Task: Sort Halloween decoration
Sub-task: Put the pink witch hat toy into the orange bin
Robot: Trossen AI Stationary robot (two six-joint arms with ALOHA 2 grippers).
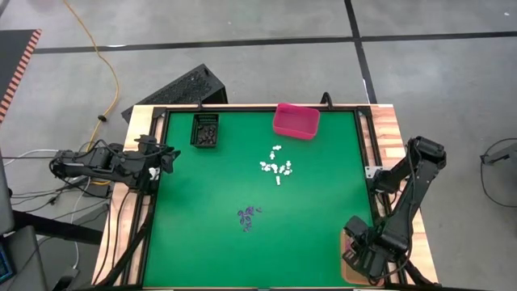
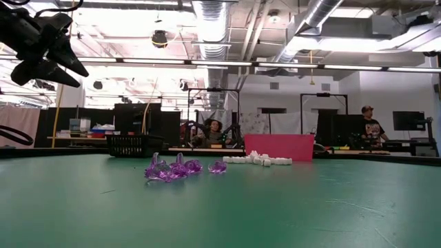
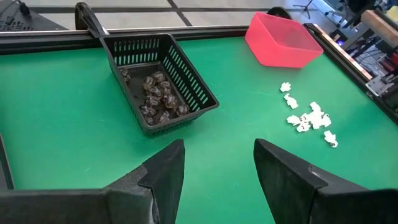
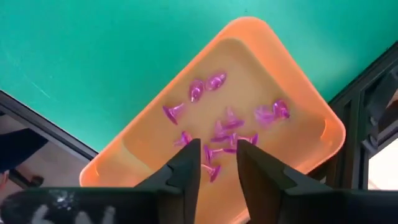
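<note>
Green table mat (image 1: 210, 259) lies in the middle of my high view; behind it the low view alone shows workshop benches and seated people. Only my right wrist view looks into the orange bin (image 4: 143, 140), holding purple trinkets (image 4: 221, 134); the right gripper (image 4: 217, 165) hangs above it, fingers parted, empty. Left gripper (image 3: 217, 171) is spread, facing the black basket (image 3: 199, 93) of dark trinkets (image 3: 158, 96). Pink bin looks empty. White trinkets (image 1: 276, 166) and purple ones (image 1: 247, 216) lie loose mid-mat.

green table (image 1: 202, 242) carries black basket (image 1: 205, 130), pink bin (image 1: 296, 120), orange bin (image 4: 273, 93), white trinkets (image 1: 276, 166), purple trinkets (image 1: 247, 216)
</note>
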